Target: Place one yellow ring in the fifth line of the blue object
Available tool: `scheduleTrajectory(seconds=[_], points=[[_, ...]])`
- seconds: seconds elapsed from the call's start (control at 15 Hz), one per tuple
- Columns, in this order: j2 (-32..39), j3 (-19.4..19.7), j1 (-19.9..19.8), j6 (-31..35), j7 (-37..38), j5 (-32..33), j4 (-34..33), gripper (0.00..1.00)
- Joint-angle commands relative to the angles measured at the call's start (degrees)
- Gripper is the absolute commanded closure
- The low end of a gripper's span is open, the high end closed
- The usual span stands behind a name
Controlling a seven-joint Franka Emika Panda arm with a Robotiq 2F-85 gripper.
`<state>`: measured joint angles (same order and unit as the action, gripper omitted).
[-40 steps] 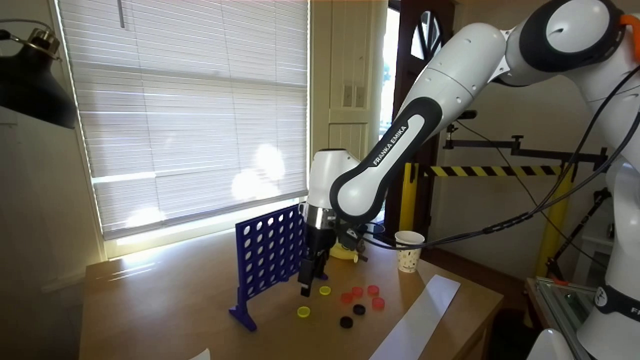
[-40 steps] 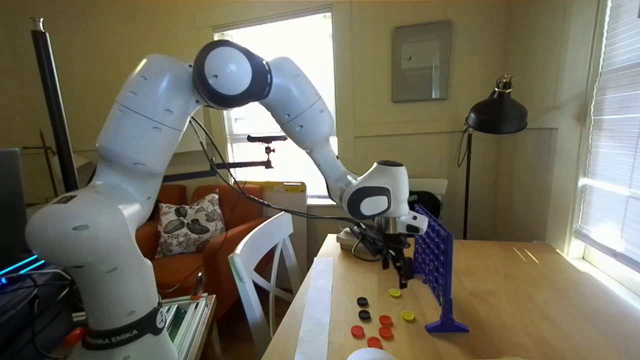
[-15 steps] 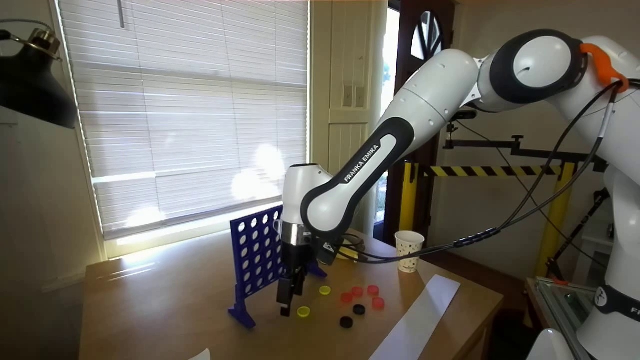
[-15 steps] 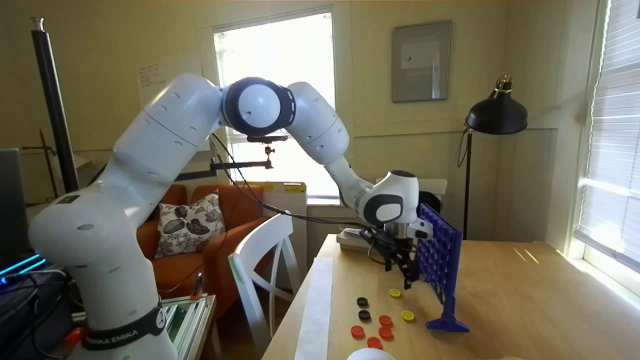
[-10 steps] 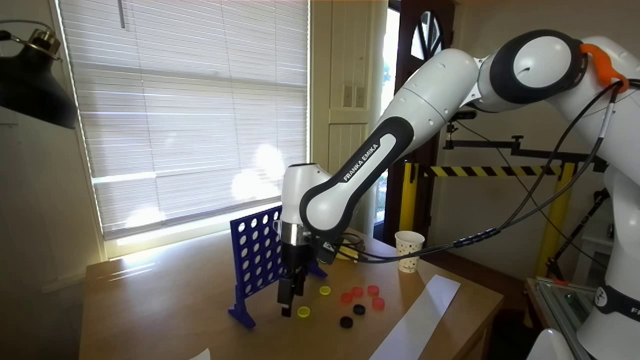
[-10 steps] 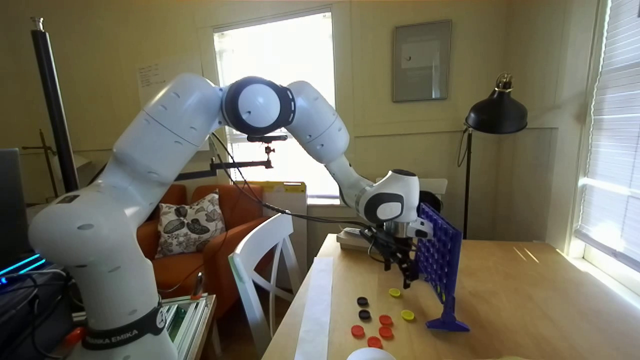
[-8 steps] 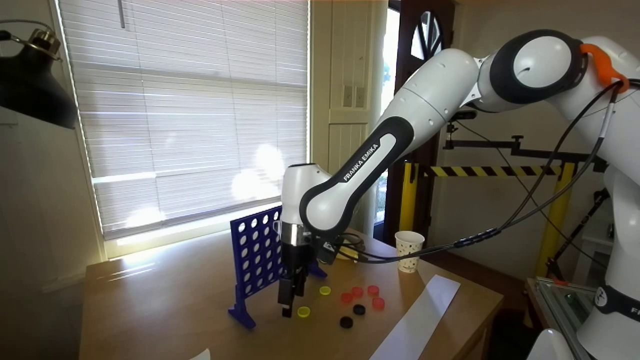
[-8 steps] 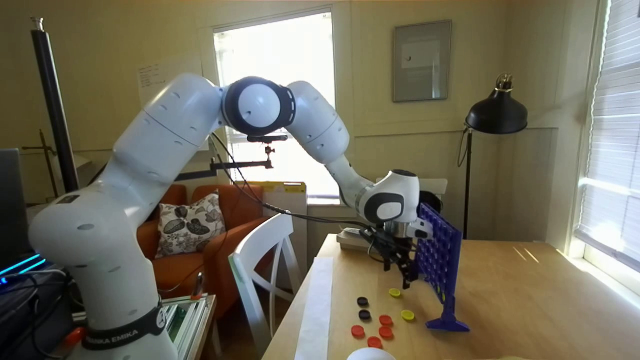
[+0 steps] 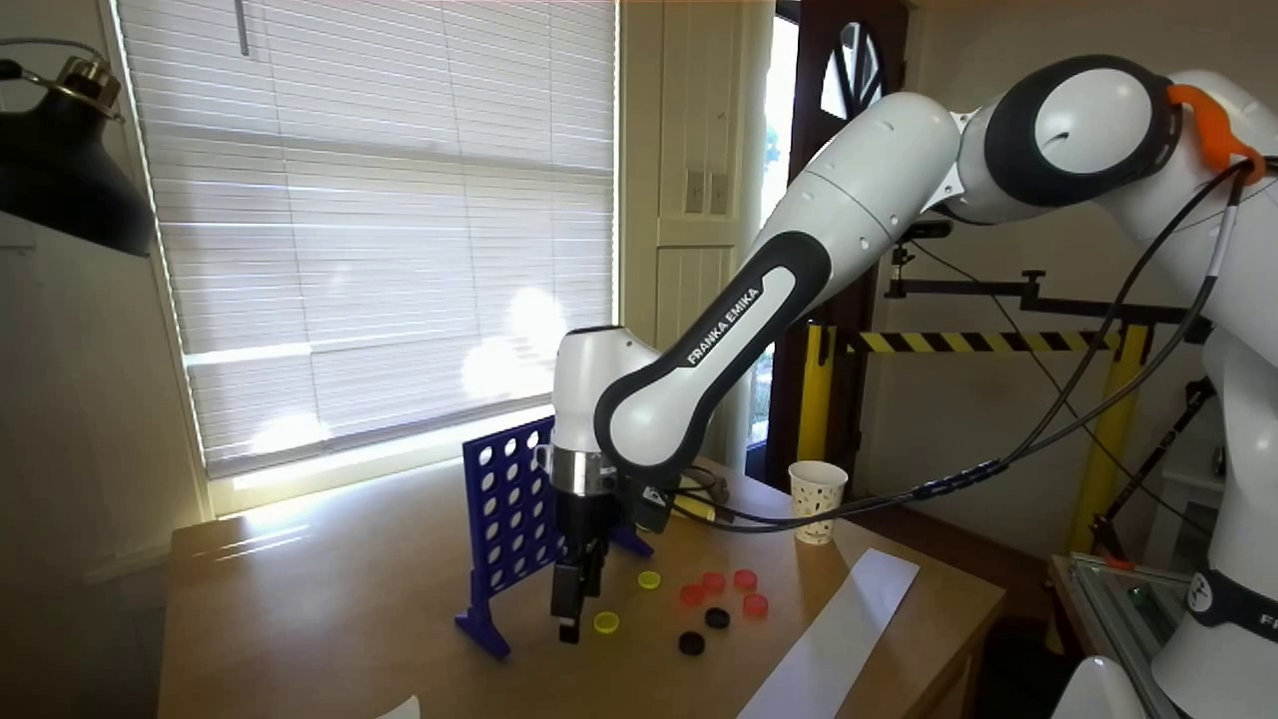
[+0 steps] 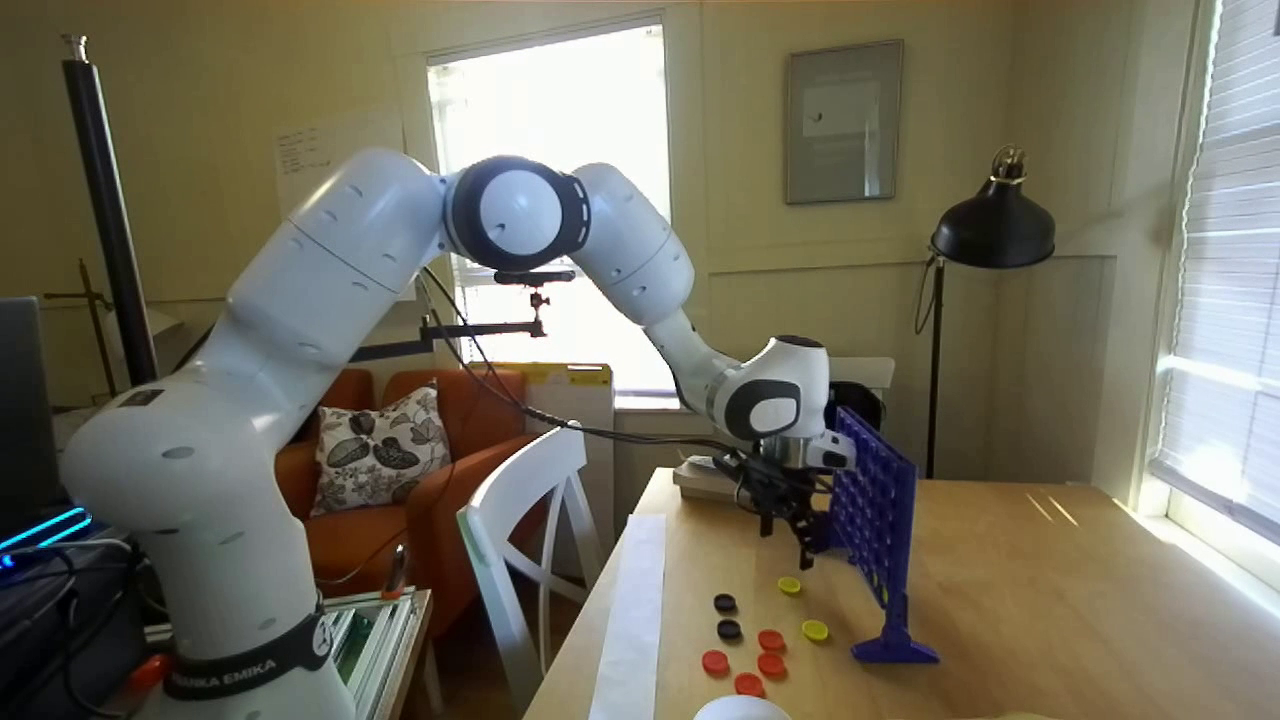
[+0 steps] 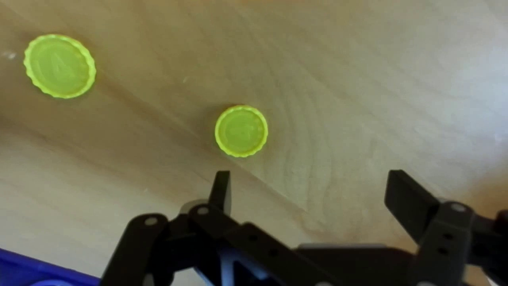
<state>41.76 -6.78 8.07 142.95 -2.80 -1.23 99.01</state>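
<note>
Two fingers [image 11: 410,204] hang spread wide above the table [image 11: 337,131]; the nearer yellow ring [image 11: 241,131] lies apart from them.

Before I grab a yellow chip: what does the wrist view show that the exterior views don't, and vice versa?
Only the wrist view: the gap of the open gripper from above, nothing held in it.
Only the exterior views: four red chips, two black discs, the white strip and, in an exterior view, a speckled paper cup.
Both: the gripper, two yellow chips and, probably, the blue Connect-Four-style grid, just a blue edge in the wrist view's corner.
</note>
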Motion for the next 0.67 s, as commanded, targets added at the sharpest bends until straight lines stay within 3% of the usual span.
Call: scheduleTrajectory(seconds=[0.0,0.6], points=[[1.45,0.23,1.27,-2.73,-0.05,1.67,-3.11,0.0],[0.82,0.93,3.52,-2.19,5.77,0.84,-2.38,0.0]])
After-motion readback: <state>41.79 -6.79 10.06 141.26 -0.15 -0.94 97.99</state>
